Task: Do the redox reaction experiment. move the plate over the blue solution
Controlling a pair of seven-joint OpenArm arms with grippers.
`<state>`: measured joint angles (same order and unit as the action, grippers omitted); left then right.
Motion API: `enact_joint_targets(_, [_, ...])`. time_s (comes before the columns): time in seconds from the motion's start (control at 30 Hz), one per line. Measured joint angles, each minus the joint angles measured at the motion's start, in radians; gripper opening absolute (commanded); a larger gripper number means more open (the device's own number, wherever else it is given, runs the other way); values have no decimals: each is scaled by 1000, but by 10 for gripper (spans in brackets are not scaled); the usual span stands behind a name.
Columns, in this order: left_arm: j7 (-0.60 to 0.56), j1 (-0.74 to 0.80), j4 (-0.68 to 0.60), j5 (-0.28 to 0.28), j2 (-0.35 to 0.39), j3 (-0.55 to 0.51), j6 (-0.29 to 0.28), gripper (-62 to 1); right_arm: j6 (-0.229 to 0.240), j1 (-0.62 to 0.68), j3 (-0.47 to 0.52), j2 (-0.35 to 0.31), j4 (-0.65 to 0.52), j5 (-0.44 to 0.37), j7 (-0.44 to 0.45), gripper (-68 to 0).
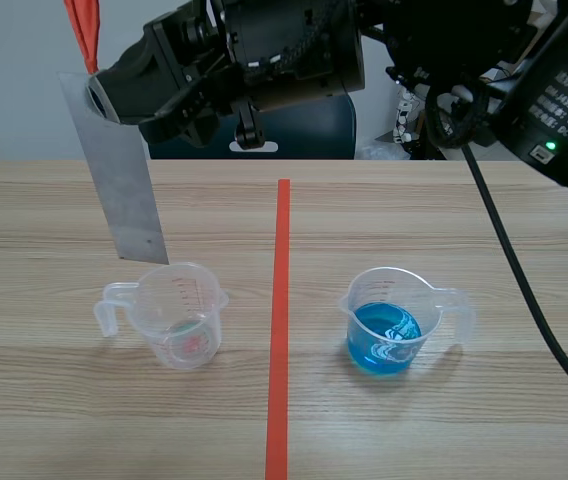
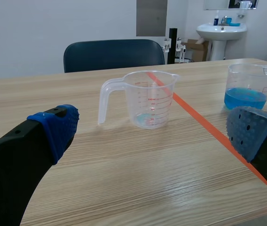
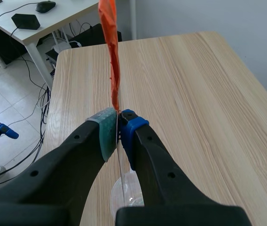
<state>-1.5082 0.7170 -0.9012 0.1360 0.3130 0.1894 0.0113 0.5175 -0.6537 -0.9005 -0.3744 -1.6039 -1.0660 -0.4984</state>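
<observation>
- My right gripper (image 3: 118,129) is pinching the top edge of the plate (image 1: 124,180). In the right wrist view the sheet shows edge-on as a thin line between the 2 pads. An orange strip (image 3: 110,42) stands up from the plate's top, above the pinch.
- Position: the right arm lies across the far side of the table (image 1: 444,220). The plate hangs from it slightly tilted, its lower end at the rim of the clear cup (image 1: 174,315), on the robot's left of the red tape line (image 1: 281,300). I cannot tell whether it touches the rim.
- Handling (my judgement): a thin, stiff, light metal sheet with smooth faces, so it may slip or swing between the pads. The top edge is the right place to hold it, since that leaves the lower length free for the liquid. Its hard edge could tip a light plastic cup.
- Look: a long, narrow rectangle, dull matte grey.
- Target: the cup of blue solution (image 1: 389,325) stands well apart, across the tape line. The plate is not yet over it.
- My left gripper (image 2: 153,131) is spread wide with nothing between the fingers, low over the table, facing the 2 cups.
</observation>
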Motion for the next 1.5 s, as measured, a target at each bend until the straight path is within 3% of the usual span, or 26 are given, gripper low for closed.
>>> enact_joint_targets(1.03, [0,0,0,0,0,0,0,14,0,0,0,0,0,0,23,-669])
enact_joint_targets(1.13, [52,0,0,0,0,0,0,14,4,0,0,-1,0,0,29,-669])
enact_joint_targets(1.3, [52,0,0,0,0,0,0,14,8,0,0,-39,0,-2,72,-669])
enact_joint_targets(1.5, [50,-3,0,0,0,0,0,14,151,24,0,-130,0,-23,154,-669])
